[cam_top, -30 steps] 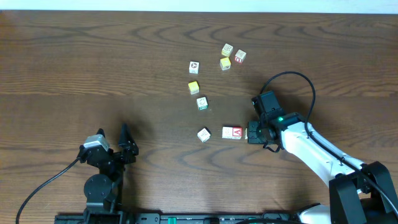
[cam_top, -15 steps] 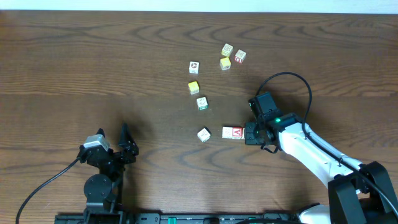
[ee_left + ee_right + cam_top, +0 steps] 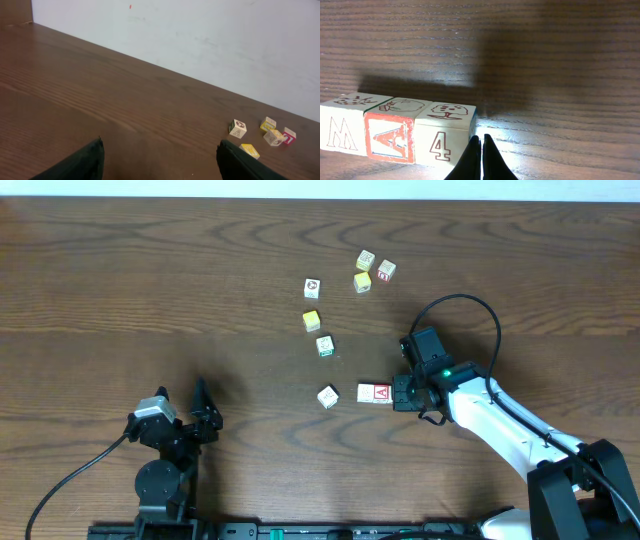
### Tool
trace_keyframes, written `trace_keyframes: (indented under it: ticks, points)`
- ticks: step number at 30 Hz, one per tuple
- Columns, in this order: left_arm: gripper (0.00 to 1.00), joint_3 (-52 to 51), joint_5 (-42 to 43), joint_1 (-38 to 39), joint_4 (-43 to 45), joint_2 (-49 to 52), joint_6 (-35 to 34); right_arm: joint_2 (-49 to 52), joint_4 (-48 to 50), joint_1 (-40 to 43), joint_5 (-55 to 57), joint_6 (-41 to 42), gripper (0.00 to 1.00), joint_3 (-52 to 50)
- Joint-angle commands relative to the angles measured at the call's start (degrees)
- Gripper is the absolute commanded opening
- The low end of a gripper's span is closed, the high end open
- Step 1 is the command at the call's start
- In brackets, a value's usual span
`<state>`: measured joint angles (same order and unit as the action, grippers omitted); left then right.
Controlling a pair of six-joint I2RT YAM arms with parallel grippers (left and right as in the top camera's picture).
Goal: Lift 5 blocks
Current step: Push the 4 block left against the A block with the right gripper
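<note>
Right claw [image 3: 481,142] clenched, empty, at the 4 block [image 3: 445,134] end of three-block row [image 3: 373,393]. Row axis points toward tabletop [image 3: 100,280] left edge. Left claw [image 3: 160,164] released, well apart.

The M block [image 3: 340,131] runs off the right wrist view's left edge, its far side unseen.

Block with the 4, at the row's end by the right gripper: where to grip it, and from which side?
Probably best to grip the 4 block across its numbered face and the opposite face, coming from above. Its left side in the wrist view touches the red A block, leaving no finger room there. The right gripper is shut and must open first.
</note>
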<state>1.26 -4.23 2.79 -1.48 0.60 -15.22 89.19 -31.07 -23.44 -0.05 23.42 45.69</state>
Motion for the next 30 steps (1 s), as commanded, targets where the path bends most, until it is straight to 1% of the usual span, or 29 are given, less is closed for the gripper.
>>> trace_keyframes:
  ticks: [1,22,25,27,30]
  points:
    - [0.73,-1.01,-0.76,-0.09,-2.34,-0.31,-0.09,0.5,-0.04,-0.35,-0.07,-0.79,0.02,0.2]
    - [0.73,-1.01,-0.76,-0.09,-2.34,-0.31,-0.09,0.5,-0.07,-0.35,-0.42,-0.76,0.02,0.2]
    - [0.72,-1.01,-0.76,-0.09,-2.34,-0.31,-0.09,0.5,-0.52,-0.26,1.51,-0.63,0.05,0.2]
    - [0.73,-1.01,-0.76,-0.09,-2.34,-0.31,-0.09,0.5,-1.38,-0.17,5.18,1.66,0.13,0.22]
    - [0.73,-1.01,-0.76,-0.09,-2.34,-0.31,-0.09,0.5,-1.62,0.07,11.06,4.17,0.18,0.22]
